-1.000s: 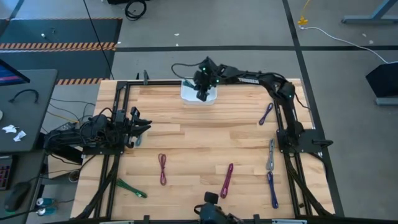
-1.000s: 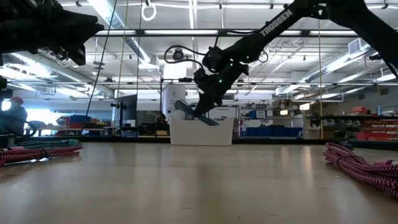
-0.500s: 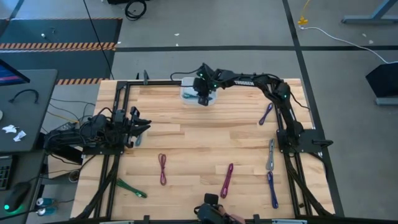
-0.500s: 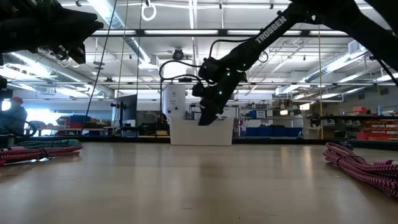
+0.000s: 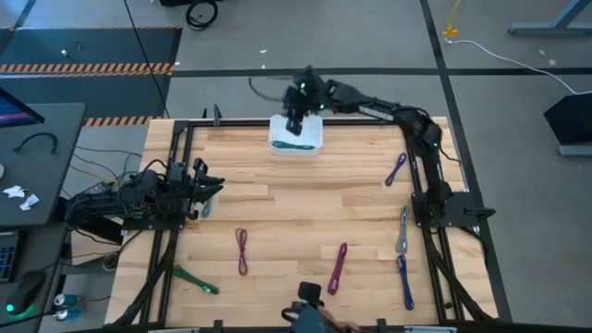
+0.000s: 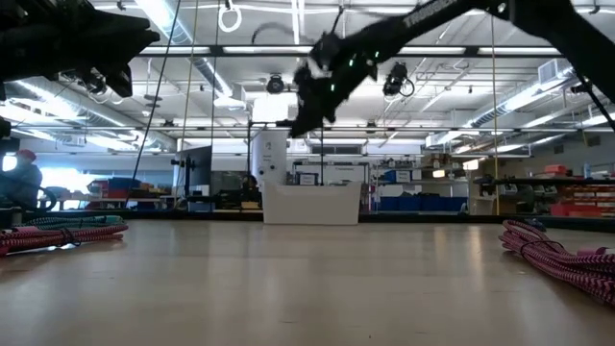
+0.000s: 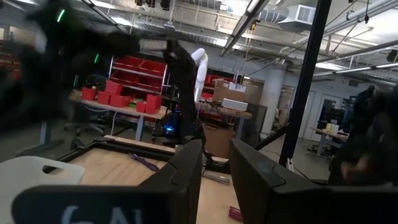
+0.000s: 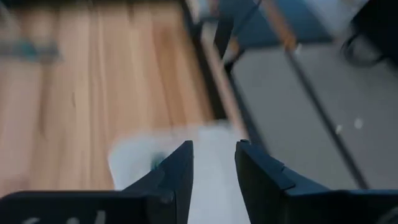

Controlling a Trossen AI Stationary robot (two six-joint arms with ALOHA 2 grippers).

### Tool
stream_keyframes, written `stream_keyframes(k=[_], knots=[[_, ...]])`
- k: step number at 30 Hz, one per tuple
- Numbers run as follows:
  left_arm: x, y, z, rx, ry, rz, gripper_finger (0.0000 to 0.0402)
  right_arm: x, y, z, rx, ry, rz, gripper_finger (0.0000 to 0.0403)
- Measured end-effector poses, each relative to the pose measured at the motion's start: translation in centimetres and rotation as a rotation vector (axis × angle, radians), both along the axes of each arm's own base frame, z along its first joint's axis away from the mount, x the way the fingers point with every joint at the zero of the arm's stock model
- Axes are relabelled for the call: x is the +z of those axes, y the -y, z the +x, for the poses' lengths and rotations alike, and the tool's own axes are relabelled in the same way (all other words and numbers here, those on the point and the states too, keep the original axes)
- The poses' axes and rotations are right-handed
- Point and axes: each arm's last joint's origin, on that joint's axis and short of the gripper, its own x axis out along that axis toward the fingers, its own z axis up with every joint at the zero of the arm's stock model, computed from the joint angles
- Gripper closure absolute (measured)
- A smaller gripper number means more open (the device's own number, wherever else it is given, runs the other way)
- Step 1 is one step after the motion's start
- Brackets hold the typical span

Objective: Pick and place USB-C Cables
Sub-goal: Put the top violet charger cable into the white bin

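A white bin (image 5: 310, 141) stands at the table's far edge, with a teal cable (image 5: 297, 146) lying inside it. My right gripper (image 5: 294, 127) hovers open above the bin, holding nothing. In the right wrist view its fingers (image 8: 214, 163) look down on the blurred bin (image 8: 134, 169) and the teal cable (image 8: 155, 163). Other cables lie flat on the wood: purple (image 5: 397, 169), grey (image 5: 403, 229), blue (image 5: 405, 282), magenta (image 5: 338, 268), maroon (image 5: 241, 251) and green (image 5: 195, 280). My left gripper (image 5: 215, 185) waits open at the table's left side.
A black frame (image 5: 190, 129) runs along the table's left, far and right sides. The right arm's base (image 5: 444, 208) stands beside the grey cable. In the low view the bin (image 6: 312, 204) is far off, with cable bundles at the left (image 6: 58, 234) and right (image 6: 567, 259).
My right gripper held the teal cable over the bin, went down into the bin, then rose and drew back toward the far edge. The teal cable has left the gripper and now lies in the bin.
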Motion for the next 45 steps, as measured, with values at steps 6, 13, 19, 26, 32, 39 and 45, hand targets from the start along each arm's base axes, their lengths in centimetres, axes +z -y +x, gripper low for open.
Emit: stream_keyframes(k=[6, 13, 19, 26, 32, 39, 45], knots=[[0.0, 0.0, 0.0, 0.0, 0.0, 0.001, 0.0319, 8.1, -2.7, -3.2, -0.015, 0.189, -0.028, 0.0305], [0.0, 0.0, 0.0, 0.001, 0.001, 0.003, 0.0319, 13.3, -7.0, -8.4, -0.049, 0.194, 0.004, 0.0331], [0.0, 0.0, 0.0, 0.001, 0.001, 0.003, 0.0313, 11.5, -10.5, -14.5, -0.204, 0.056, 0.165, 0.0358], [0.0, 0.0, 0.0, 0.0, 0.001, 0.003, 0.0318, 5.2, -14.2, -21.9, -0.562, -0.014, 0.529, 0.0379], [0.0, 0.0, 0.0, 0.001, 0.001, 0.002, 0.0315, -1.9, -16.1, -25.7, -0.97, -0.133, 0.828, 0.038], [0.0, 0.0, 0.0, 0.0, 0.001, 0.002, 0.0311, -9.0, -16.2, -27.5, -1.313, -0.284, 0.928, 0.0364], [0.0, 0.0, 0.0, 0.0, 0.001, 0.002, 0.0318, -12.1, -16.1, -28.4, -1.454, -0.358, 0.904, 0.0299]])
